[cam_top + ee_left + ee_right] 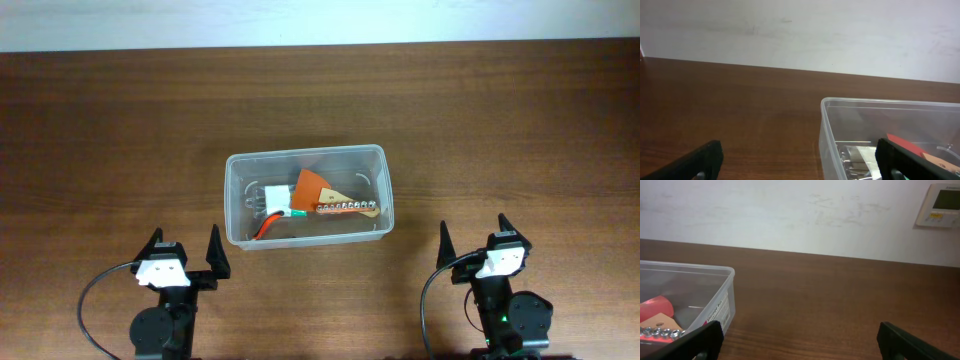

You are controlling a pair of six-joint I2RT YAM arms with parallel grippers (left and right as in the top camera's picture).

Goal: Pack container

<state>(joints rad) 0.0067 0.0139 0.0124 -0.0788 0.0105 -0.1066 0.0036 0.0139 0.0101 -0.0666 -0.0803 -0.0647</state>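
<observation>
both my end effectors are spread wide and hold nothing. the left end effector (pixel 184 241) and the right end effector (pixel 473 238) are raised at the near edge of the desk (pixel 520 110), one on each side. the container (pixel 300 152) stands between them and a little farther out, about in the middle of the desk, closer to my left side than to my right.

what i think could go wrong: the container looks light and its walls are clear, so in my wrist views the rim is easy to misjudge. if i come in low from either side, an open finger may hit the wall or hook under the rim, and then the whole container would slide or tip. inside i see an orange piece (pixel 312 186), a white part with red and green on it (pixel 278 204) and a tan strip with a row of small metal heads (pixel 346 208). they lie loose and partly over each other, so a push on the container would probably shift them. the thin red line at the white part may be a wire, and i cannot tell this surely; a finger going in could catch it.

the container has its open mouth up. its long axis runs left to right across the desk, slightly turned, with the right end a bit farther from me than the left end.
</observation>
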